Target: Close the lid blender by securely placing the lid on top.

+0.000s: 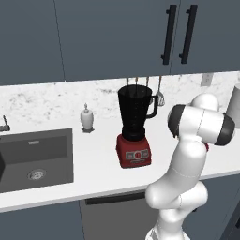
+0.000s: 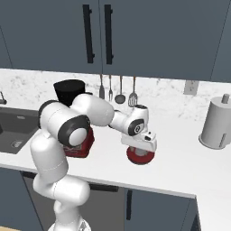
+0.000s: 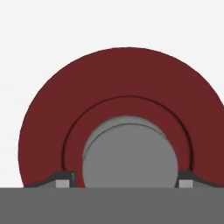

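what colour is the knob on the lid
Grey, on the red lid; the knob shows best in the hand view.

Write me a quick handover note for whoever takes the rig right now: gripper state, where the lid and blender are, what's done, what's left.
Gripper: open, low over the lid, fingertips on either side of its grey knob, not closed on it.
Lid: flat on the white counter, to the right of the blender.
Blender: upright on the counter, jar open, no lid on it.
Done: hand lined up over the knob.
Left: close on the knob, lift, carry to the jar, seat the lid on the rim.
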Available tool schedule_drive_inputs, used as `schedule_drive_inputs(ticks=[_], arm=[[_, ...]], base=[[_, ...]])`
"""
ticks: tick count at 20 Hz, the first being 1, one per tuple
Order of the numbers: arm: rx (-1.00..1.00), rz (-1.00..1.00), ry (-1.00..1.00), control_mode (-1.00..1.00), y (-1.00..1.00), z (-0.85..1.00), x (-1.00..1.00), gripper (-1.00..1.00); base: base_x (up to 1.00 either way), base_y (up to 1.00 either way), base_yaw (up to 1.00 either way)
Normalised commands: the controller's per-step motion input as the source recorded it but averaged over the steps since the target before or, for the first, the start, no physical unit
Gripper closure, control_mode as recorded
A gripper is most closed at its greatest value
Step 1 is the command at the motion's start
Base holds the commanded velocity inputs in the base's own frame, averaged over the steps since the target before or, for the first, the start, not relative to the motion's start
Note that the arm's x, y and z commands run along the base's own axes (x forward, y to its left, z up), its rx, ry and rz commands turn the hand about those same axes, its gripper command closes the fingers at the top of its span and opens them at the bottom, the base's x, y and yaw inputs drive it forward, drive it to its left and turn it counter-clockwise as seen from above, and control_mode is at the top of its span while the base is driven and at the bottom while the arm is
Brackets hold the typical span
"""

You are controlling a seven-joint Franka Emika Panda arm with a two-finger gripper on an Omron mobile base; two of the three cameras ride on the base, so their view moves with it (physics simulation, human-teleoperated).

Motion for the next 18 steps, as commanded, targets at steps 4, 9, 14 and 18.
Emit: schedule_drive_inputs(ticks=[4,9,14,18], arm=[[0.02,0.0,0.0,-1.0,0.12,-0.21,0.0,1.0],[0.14,0.0,0.0,-1.0,-0.34,0.0,-0.05,1.0],[0.15,0.0,0.0,-1.0,-0.39,0.12,-0.2,1.0],[0.09,0.0,-0.03,-1.0,0.04,0.5,-0.47,1.0]], base=[[0.0,0.0,0.0],[0.0,0.0,0.0],[0.0,0.0,0.0],[0.0,0.0,0.0]])
